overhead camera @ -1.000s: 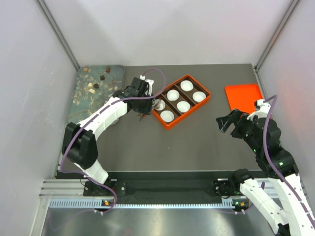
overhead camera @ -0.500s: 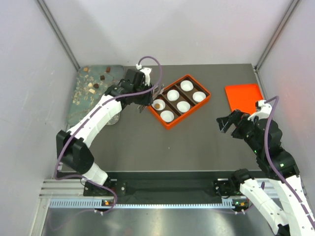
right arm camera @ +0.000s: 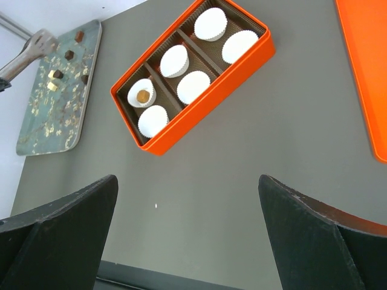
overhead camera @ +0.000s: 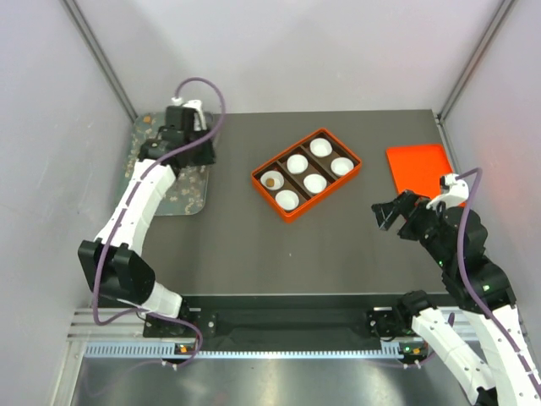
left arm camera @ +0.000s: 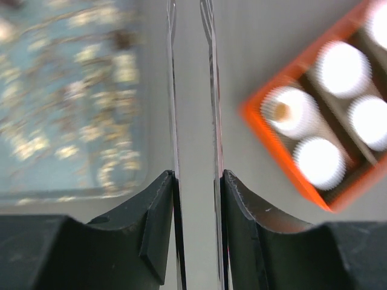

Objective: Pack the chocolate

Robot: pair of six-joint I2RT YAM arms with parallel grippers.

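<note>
While the left gripper point(left arm camera: 196, 181) sits over the blue-green floral rectangular tray point(overhead camera: 173, 199) at the far left of the dark grey table point(overhead camera: 237, 245), its jaws are roughly half closed, clamped on the handles of the thin metal tongs point(left arm camera: 175, 121). The two blades stand apart with nothing between them that I can see, but the tips run out of the wrist view, so I can't fully rule out a piece up there.

So far there's one tan chocolate lump point(right arm camera: 143, 95) sitting in a cup at the left end of the orange rectangular six-slot box point(right arm camera: 211, 101). The other five white fluted paper cups point(right arm camera: 193, 86) look empty. The loose chocolates point(right arm camera: 69, 54) are scattered on the far end of the tray, well apart from the box.

My read: this is the reach for piece number two. The next move calls for lowering the tong tips around one small lump and squeezing just enough to pinch it without flicking it away, then carrying it over to an empty cup.

The right gripper point(overhead camera: 389, 211) hangs over the right side of the table with its jaws spread wide and nothing in them, near the flat orange lid point(overhead camera: 418, 165).
</note>
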